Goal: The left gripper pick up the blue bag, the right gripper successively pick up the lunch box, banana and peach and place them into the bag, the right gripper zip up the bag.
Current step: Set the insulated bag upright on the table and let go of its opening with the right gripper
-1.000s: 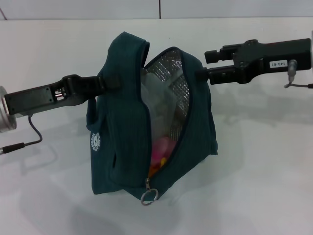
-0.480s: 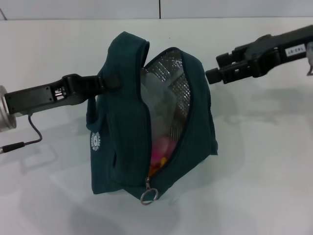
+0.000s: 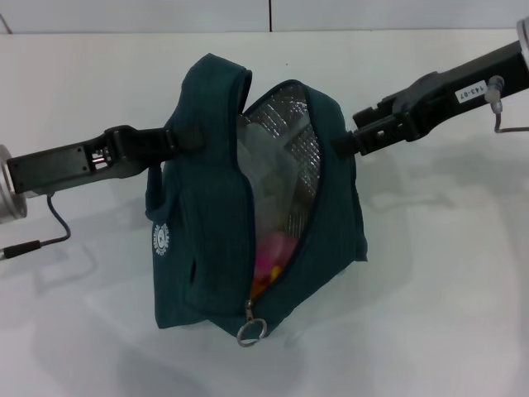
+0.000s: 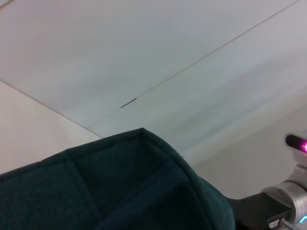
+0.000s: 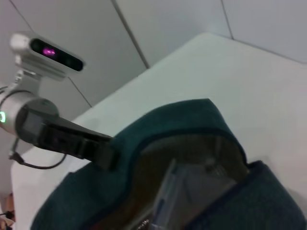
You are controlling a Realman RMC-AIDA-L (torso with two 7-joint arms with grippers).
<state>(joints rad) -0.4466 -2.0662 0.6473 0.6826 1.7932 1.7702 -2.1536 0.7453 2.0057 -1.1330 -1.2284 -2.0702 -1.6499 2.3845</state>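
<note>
The blue bag (image 3: 198,240) stands upright on the table with its zip open and its foil lining showing. It also fills the lower part of the left wrist view (image 4: 120,187). My left gripper (image 3: 188,137) is shut on the bag's upper left flap, also seen in the right wrist view (image 5: 98,151). Inside, the clear lunch box (image 3: 269,178) stands on end, with the pink peach (image 3: 273,251) below it and a yellow-orange sliver of banana (image 3: 262,284) at the bottom. My right gripper (image 3: 347,132) is open beside the bag's upper right edge, holding nothing. The silver zip pull (image 3: 252,331) hangs at the bottom front.
The white table (image 3: 430,314) spreads all round the bag. A cable (image 3: 50,227) trails from the left wrist over the table. A white wall (image 3: 124,15) runs behind the table.
My right gripper drew back to the right and tilted, then came back down-left to the bag's upper right edge. The bag and the left gripper stayed put.
</note>
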